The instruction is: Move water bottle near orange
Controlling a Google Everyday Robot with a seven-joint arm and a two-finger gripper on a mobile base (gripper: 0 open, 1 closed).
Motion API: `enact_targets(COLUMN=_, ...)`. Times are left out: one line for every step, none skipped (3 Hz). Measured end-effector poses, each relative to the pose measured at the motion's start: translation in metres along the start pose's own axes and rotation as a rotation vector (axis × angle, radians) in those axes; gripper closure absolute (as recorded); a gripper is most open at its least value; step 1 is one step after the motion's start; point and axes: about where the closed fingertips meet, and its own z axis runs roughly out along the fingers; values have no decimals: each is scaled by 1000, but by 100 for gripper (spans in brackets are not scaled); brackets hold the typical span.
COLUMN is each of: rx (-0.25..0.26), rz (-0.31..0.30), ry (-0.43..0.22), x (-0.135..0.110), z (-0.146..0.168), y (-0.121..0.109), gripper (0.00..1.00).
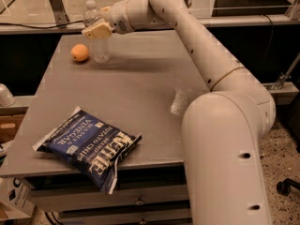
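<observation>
Jaws of your gripper (97, 31) are at the top half of the small clear plastic water bottle (101, 50); you cannot tell if they squeeze it. It stands just beside the small round orange (80, 52), so a sideways bump could tip it. The blue chip bag (86, 146) lies well apart, not in your way.

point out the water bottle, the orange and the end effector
water bottle (101, 49), camera view, clear lower body
orange (80, 52), camera view, middle of the fruit
end effector (97, 28), camera view, at the bottle's upper half, table's far left
</observation>
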Motion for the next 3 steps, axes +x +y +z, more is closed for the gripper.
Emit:
enact_targets(rx=-6, rz=14, ry=10, x=6, z=-5, y=1, gripper=0)
enact_targets(rx=-7, rz=20, ry=13, x=8, z=-8, y=1, gripper=0)
enact_targets(rx=32, rz=30, ry=8, x=10, z=-31, y=-8, gripper=0)
